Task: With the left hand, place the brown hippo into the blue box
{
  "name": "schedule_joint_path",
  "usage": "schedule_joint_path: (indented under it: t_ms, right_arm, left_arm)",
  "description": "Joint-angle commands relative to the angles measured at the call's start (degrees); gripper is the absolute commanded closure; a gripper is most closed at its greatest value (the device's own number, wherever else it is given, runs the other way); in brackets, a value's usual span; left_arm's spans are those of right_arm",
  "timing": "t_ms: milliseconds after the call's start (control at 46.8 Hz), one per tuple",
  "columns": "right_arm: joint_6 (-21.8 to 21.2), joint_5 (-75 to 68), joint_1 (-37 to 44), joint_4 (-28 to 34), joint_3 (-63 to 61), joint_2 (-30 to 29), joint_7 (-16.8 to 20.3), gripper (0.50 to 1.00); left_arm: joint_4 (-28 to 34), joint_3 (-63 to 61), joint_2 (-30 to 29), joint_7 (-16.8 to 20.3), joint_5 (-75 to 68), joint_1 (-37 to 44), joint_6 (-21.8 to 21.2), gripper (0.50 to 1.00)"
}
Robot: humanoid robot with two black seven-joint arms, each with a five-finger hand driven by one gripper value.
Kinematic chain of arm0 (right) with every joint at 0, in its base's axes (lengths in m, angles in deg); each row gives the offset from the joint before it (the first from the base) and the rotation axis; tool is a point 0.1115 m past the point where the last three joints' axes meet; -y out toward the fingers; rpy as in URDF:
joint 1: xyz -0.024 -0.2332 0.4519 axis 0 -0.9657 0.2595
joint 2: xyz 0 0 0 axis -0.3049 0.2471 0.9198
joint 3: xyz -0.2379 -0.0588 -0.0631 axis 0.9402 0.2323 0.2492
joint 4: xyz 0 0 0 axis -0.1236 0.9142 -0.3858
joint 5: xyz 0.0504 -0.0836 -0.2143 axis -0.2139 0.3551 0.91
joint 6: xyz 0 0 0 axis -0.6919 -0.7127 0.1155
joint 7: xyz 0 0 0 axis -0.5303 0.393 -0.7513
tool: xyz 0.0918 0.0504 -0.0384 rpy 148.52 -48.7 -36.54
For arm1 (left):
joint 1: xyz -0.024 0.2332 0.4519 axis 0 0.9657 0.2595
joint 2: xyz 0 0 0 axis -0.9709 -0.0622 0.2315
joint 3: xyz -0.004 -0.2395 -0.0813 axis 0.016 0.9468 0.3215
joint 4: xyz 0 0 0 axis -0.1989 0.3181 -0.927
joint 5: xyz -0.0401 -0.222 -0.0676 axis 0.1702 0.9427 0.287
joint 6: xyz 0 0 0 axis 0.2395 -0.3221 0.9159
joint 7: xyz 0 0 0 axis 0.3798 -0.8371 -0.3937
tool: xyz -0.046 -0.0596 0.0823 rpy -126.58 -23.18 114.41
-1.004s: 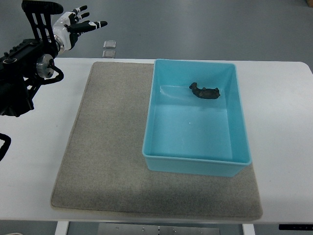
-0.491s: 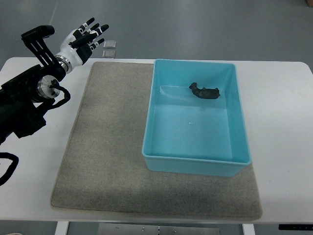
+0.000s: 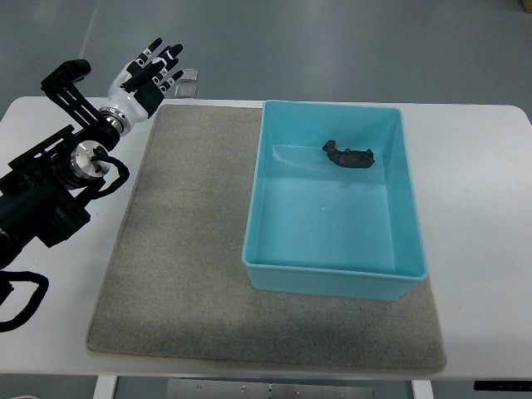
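From the top view, the brown hippo (image 3: 348, 155) lies inside the blue box (image 3: 332, 270), near its far wall, toward one o'clock of the box's middle. The box sits on a grey mat (image 3: 183, 249) spread over the white table (image 3: 482, 208). At ten o'clock, the left hand (image 3: 146, 76) hangs over the mat's far corner, fingers spread apart and holding nothing, well apart from the box.

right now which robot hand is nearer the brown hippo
Left. The left robot hand is open and empty above the far left corner of the mat, well left of the brown hippo lying in the blue box. The right robot hand is out of view.
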Motion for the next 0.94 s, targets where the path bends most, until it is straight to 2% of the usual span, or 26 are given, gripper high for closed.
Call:
schedule_joint_path:
  t_ms: [0,342,918]
  right_arm:
    - [0.0,0.0,0.0,0.01,0.0,0.0,0.0,0.564]
    - [0.0,0.0,0.0,0.01,0.0,0.0,0.0,0.564]
    - [-0.71,0.53,0.35,0.18,0.09,0.0,-0.09,0.564]
  left_arm:
    - [0.01,0.1,-0.09,-0.01,0.0,-0.16,0.0,0.504]
    - [0.01,0.54,-0.7,-0.01,-0.27,-0.16,1.32,0.504]
    - [0.45,0.54,-0.53,-0.01,-0.18,-1.13,0.97,0.504]
